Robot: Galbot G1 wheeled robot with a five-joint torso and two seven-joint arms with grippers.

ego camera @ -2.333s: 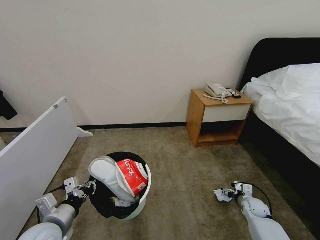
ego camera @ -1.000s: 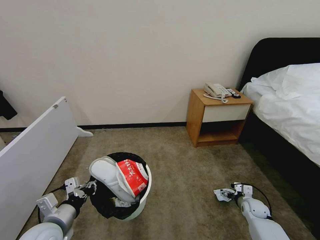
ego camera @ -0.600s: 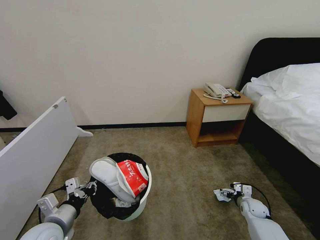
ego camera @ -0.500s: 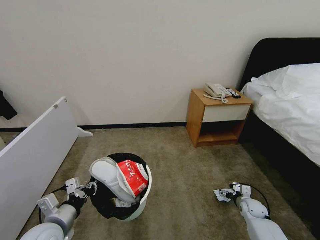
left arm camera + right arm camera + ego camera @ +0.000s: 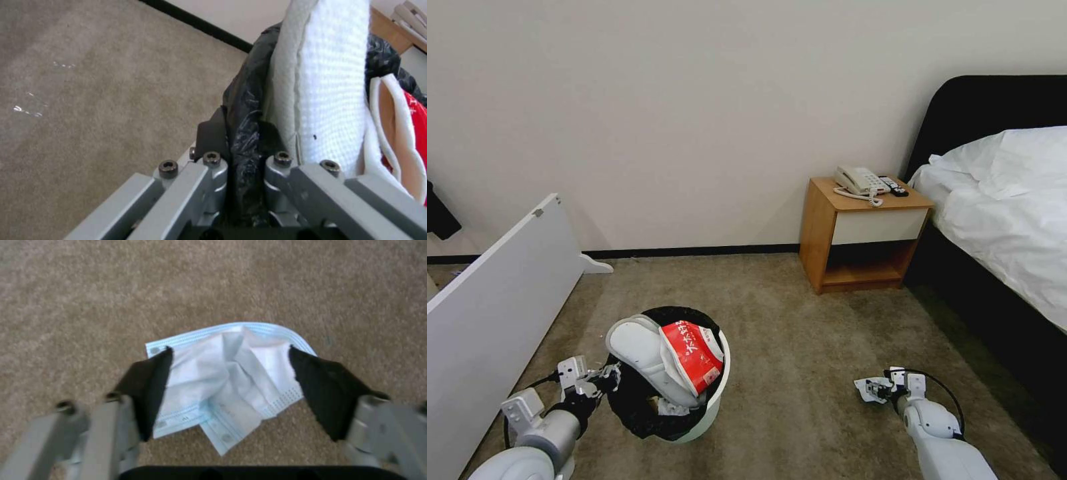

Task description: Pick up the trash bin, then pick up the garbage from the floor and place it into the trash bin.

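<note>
You have two grippers at work: the left gripper (image 5: 606, 381) pinching the rim of one trash bin (image 5: 714, 400), and the right gripper (image 5: 229, 390) spread around one crumpled face mask (image 5: 231, 380) on the floor (image 5: 800, 333). Just past the left gripper's fingers, you count one white slipper (image 5: 640, 353) and one red snack packet (image 5: 692, 353) in the bin.

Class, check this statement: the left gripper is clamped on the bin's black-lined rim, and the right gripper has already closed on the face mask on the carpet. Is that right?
Not quite. The right gripper is open, its pads either side of the face mask without pinching it, as the right wrist view shows. The left gripper is indeed clamped on the trash bin rim.
</note>
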